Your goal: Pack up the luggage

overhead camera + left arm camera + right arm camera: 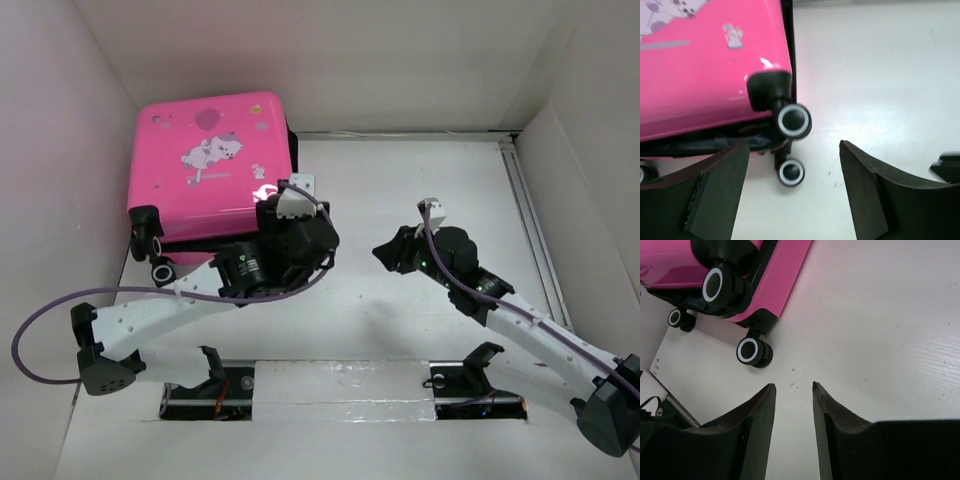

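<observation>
The pink luggage [210, 165] lies shut on its side at the back left of the table, its cartoon print facing up and its black wheels toward the arms. My left gripper [283, 205] hovers at the luggage's near right corner, open and empty; in the left wrist view the luggage [700, 75] fills the upper left and its wheels [794, 121] sit just ahead of my left gripper [795, 150]. My right gripper [385, 252] is open a little and empty over bare table right of the luggage; the right wrist view shows my right gripper [793, 387] and the luggage [785, 275].
White walls [60, 120] box the table in at the left, back and right. The luggage sits close to the left wall. A cable [40, 330] loops off the left arm. Two dark fixtures [470, 380] sit by the near edge.
</observation>
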### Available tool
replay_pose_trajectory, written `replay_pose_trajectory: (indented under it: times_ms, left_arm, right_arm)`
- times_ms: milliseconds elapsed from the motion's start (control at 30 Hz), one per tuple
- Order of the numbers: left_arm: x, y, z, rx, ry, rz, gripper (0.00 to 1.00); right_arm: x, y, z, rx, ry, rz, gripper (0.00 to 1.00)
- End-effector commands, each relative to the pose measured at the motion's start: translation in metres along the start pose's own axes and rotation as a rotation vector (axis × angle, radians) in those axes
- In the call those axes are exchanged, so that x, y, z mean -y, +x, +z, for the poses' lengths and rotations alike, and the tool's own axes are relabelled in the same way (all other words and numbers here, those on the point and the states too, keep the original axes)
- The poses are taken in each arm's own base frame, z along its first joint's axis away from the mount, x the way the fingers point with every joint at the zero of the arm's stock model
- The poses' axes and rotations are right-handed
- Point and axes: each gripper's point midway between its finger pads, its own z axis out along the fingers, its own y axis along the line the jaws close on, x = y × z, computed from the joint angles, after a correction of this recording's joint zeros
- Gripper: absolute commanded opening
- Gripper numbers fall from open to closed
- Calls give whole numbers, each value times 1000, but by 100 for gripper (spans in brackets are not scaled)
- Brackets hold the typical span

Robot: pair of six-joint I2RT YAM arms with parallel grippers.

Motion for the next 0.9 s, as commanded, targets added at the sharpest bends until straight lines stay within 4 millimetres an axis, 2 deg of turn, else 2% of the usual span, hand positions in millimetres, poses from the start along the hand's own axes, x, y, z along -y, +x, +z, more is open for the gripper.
replay_pose_trajectory:
  times_ms: [0, 33, 67, 100, 133, 167, 200, 233, 267, 300, 333, 367, 400, 433, 467, 500, 533, 567, 600, 633, 733, 833, 867]
  left_arm:
    - [-27, -60, 9, 150, -103, -172, 69]
    - [-35, -73, 19, 170, -122, -241, 69]
    - [-49, -83, 29, 182, -149, -292, 69]
    - [-50, -89, 43, 166, -100, -344, 67]
    - [-91, -93, 77, 161, -191, -396, 67]
    - [-106, -108, 92, 180, -182, -461, 65]
    - [-123, -114, 108, 178, -179, -538, 63]
    - [-158, -109, 141, 137, -195, -585, 63]
    - [-176, -113, 154, 139, -207, -615, 62]
    - [-197, -133, 159, 180, -228, -650, 62]
    - [-236, -118, 188, 139, -319, -677, 62]
    - [-259, -119, 199, 128, -348, -691, 62]
    - [-278, -142, 197, 153, -362, -716, 62]
    - [-299, -143, 204, 142, -390, -728, 61]
    - [-336, -122, 225, 96, -460, -747, 61]
    - [-353, -115, 227, 66, -498, -744, 61]
    - [-371, -134, 223, 112, -517, -754, 61]
    - [-386, -127, 228, 96, -547, -752, 61]
    - [-408, -110, 238, 60, -590, -740, 61]
    - [-420, -114, 237, 79, -612, -733, 61]
    - [-449, -86, 247, 36, -676, -738, 61]
    - [-456, -65, 263, -16, -656, -745, 61]
    - [-462, -61, 265, -19, -665, -749, 61]
  right_arm:
    - [-10, -22, 4, 55, -1, 15, 40]
    - [-11, -23, 4, 63, -5, 15, 31]
    - [-6, -18, 9, 44, 16, 27, 14]
    - [-9, -23, 12, 53, 11, 26, 7]
    - [-15, -28, 14, 56, -1, 24, 1]
    - [-12, -26, 21, 43, 17, 24, 0]
    - [-13, -28, 25, 40, 19, 24, 0]
    - [-16, -29, 29, 37, 20, 22, 0]
    - [-22, -37, 33, 50, 19, 10, 0]
    - [-20, -35, 43, 34, 30, 10, 0]
    - [-22, -38, 49, 36, 28, 10, 0]
    - [-30, -50, 54, 53, 19, -5, 0]
    - [-26, -43, 68, 20, 38, -5, 0]
    - [-26, -45, 76, 15, 41, -16, 0]
    - [-37, -63, 84, 48, 22, -16, 0]
    - [-39, -67, 92, 47, 23, -16, 0]
    - [-32, -57, 110, 11, 43, -26, 0]
    - [-34, -60, 119, 9, 44, -27, 0]
    - [-43, -79, 128, 44, 35, -26, 0]
    - [-36, -68, 146, 10, 54, -27, 13]
    - [-42, -73, 181, 6, 35, -27, 32]
    - [-53, -77, 197, 6, 8, -29, 32]
    - [-48, -71, 204, -5, 26, -17, 32]
